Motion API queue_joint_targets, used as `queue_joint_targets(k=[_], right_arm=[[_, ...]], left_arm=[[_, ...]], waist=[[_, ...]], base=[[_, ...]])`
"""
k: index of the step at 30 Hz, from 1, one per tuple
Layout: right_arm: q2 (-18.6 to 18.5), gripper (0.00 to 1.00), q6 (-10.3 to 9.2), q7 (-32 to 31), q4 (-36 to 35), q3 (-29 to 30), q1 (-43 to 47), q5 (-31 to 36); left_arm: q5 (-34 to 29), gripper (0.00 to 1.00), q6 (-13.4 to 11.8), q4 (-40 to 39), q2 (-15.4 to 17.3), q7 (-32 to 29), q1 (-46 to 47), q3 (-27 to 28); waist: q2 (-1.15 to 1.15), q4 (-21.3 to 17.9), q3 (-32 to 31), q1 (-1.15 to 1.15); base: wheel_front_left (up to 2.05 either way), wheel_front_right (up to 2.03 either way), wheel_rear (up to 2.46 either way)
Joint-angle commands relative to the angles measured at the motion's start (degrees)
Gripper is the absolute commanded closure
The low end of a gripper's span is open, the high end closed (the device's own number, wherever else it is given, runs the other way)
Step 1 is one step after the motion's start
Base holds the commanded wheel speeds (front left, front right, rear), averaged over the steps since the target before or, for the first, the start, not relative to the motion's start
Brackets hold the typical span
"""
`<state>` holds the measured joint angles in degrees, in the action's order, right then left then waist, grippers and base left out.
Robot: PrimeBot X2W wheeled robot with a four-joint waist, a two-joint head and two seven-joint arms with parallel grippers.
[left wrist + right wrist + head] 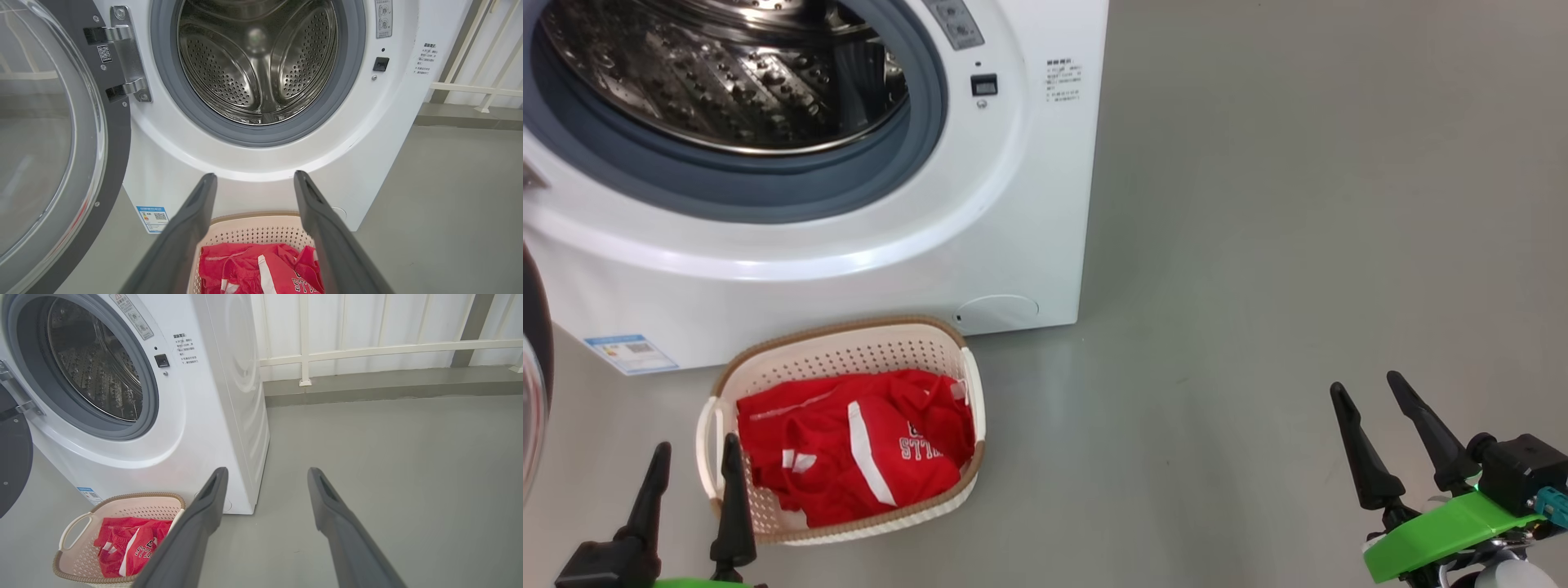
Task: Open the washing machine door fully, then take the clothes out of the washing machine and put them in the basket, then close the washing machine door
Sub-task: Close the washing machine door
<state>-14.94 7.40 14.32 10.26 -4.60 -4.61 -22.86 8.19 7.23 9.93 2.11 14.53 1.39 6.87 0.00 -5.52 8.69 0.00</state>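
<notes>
The white washing machine (1013, 204) (171, 171) (212, 416) stands with its steel drum bare. Its door (49, 143) (534, 359) (12, 453) is swung wide open to the left on its hinge. Red clothes (849, 449) (253, 269) (126, 547) with white stripes and lettering lie in the cream basket (841, 347) (253, 228) (122, 502) on the floor before the machine. My left gripper (694, 453) (254, 176) hovers open by the basket's left end, holding nothing. My right gripper (1368, 388) (265, 471) is open over bare floor, well right of the basket.
Grey floor (1298, 204) stretches to the right of the machine. A white railing (367, 349) runs along the back wall behind it. A blue label sticker (629, 353) sits low on the machine's front.
</notes>
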Motion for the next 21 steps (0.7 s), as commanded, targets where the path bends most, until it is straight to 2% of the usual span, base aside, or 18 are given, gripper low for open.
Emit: queue_joint_targets(k=[1, 13, 21], right_arm=[[-1.1, 0.00, 0.09, 0.7, -1.5, -1.0, 0.6, 0.7], [-1.4, 0.00, 0.09, 0.7, -1.4, -0.9, 0.6, 0.9], [-1.9, 0.00, 0.09, 0.7, -1.5, -1.3, 0.6, 1.0]], left_arm=[[-0.2, 0.00, -0.2, -1.6, 0.8, 0.5, 0.4, 1.6], [0.3, 0.00, -0.3, -2.0, 0.8, 0.5, 0.3, 1.4], [2.1, 0.00, -1.9, -2.3, 0.8, 0.5, -0.1, -0.1]], waist=[[0.00, 0.0, 0.0, 0.00], [0.00, 0.6, -0.3, 0.00], [0.00, 3.5, -0.4, 0.00]], base=[[-0.48, 0.48, 0.00], [-0.05, 0.05, 0.00], [0.00, 0.00, 0.00]])
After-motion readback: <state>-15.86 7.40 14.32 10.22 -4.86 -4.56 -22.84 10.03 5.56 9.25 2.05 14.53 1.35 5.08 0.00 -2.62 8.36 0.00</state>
